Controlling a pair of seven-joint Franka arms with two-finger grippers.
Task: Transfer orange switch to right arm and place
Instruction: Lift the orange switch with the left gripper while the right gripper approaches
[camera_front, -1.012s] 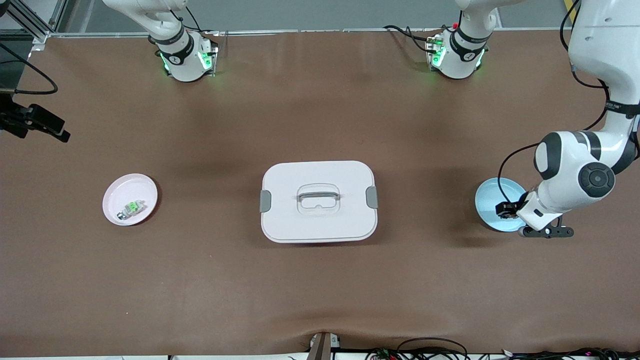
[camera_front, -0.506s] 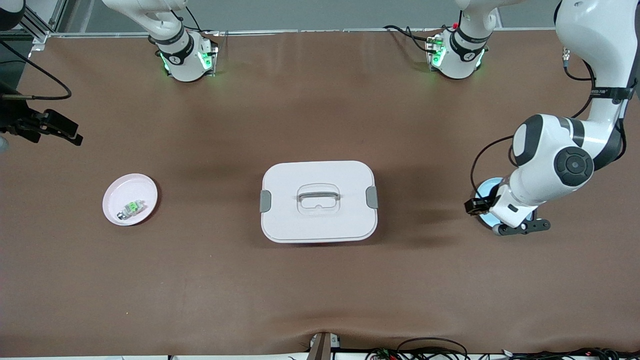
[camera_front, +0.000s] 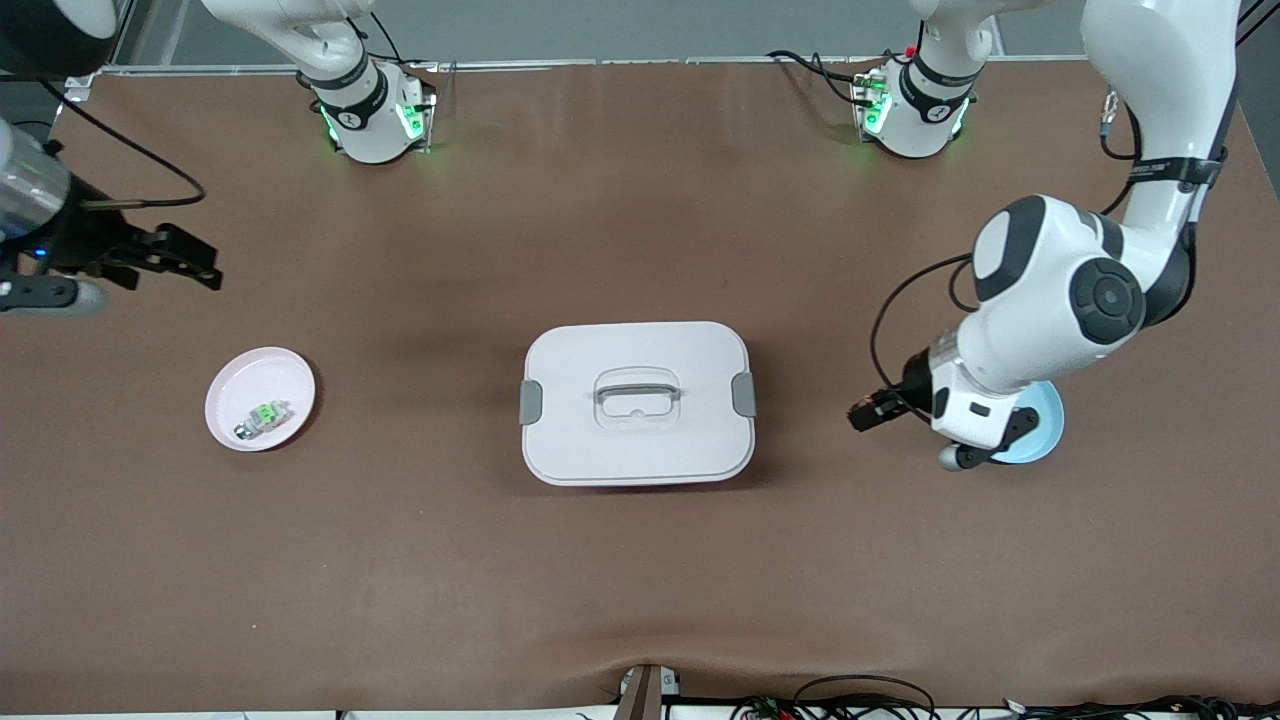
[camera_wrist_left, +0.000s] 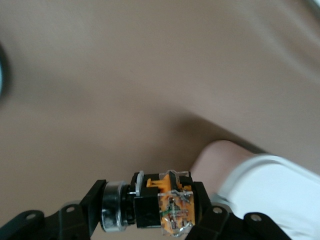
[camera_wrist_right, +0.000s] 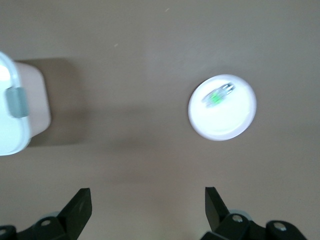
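Brown table (camera_front: 640, 560). At centre, a closed white box (camera_front: 637, 402). Left gripper (camera_front: 866, 414), between box and blue plate (camera_front: 1046, 425), jaws clamped on the orange switch (camera_wrist_left: 175, 207), carried toward the box. Right gripper (camera_front: 175, 262), above the pink plate (camera_front: 225, 375), jaws fully spread, empty.

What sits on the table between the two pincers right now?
Front view: the white lidded box sits mid-table between them. The left pincer holds the orange switch over bare mat; the right pincer hangs open above the mat near the pink plate.
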